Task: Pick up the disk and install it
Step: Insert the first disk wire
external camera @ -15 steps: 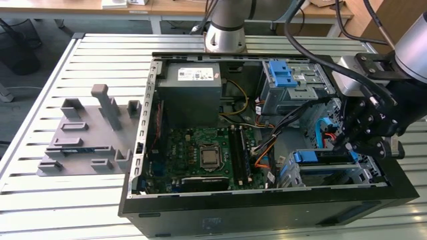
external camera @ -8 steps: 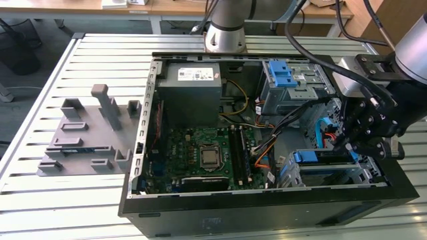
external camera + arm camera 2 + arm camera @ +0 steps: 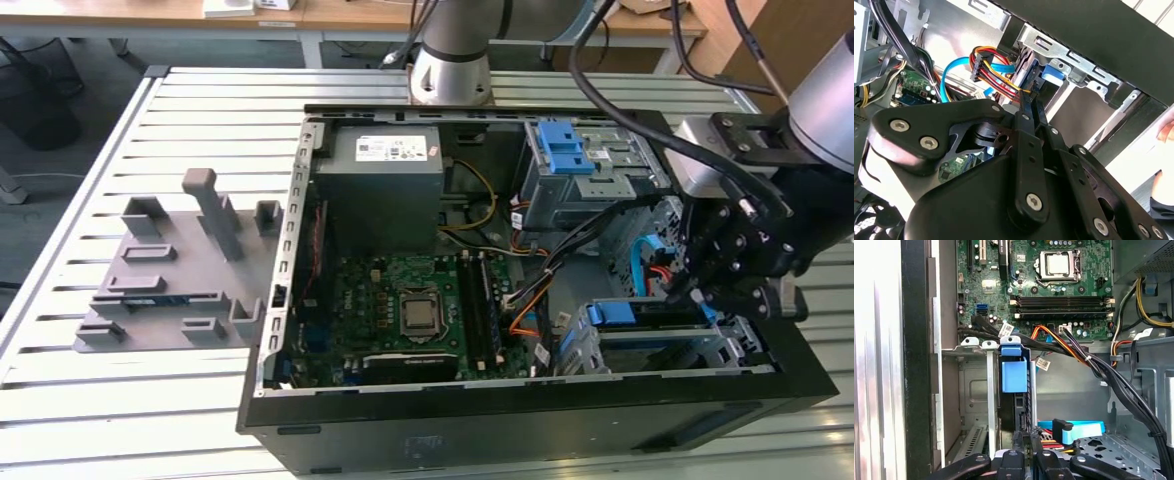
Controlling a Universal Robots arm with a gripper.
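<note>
Your pincer (image 3: 714, 290) hangs inside the open computer case (image 3: 534, 420), low over the drive cage (image 3: 667, 340) at the case's front corner, on the exterior view's right. In both wrist views its two black fingers (image 3: 1029, 130) stand pressed together with no gap you can see between them, and nothing is held there; the closed tips (image 3: 1024, 440) sit just beside the rear end of the disk (image 3: 1015, 390).

You can see the disk already standing on edge in a slot of the drive cage, between two upright metal rails (image 3: 990, 395). In the first wrist view its blue plastic bracket (image 3: 1014, 372) faces you, with the dark body of the drive below it. In the exterior view the same blue bracket (image 3: 617, 313) shows at the top of the cage, just beside the pincer.

A bundle of red, yellow and orange wires (image 3: 996, 75) and a blue flat cable (image 3: 951, 75) run close to the fingertips. The motherboard (image 3: 400, 310) lies flat in the middle of the case, with the grey power supply (image 3: 380, 190) beyond it, towards the robot's base. A second blue latch (image 3: 561, 150) sits on the upper drive bay near the far edge of the case.

The case lies on the slatted metal desk (image 3: 200, 120). A grey fixture plate (image 3: 180, 270) rests on the desk right beside the case, toward the edge on the exterior view's left.
</note>
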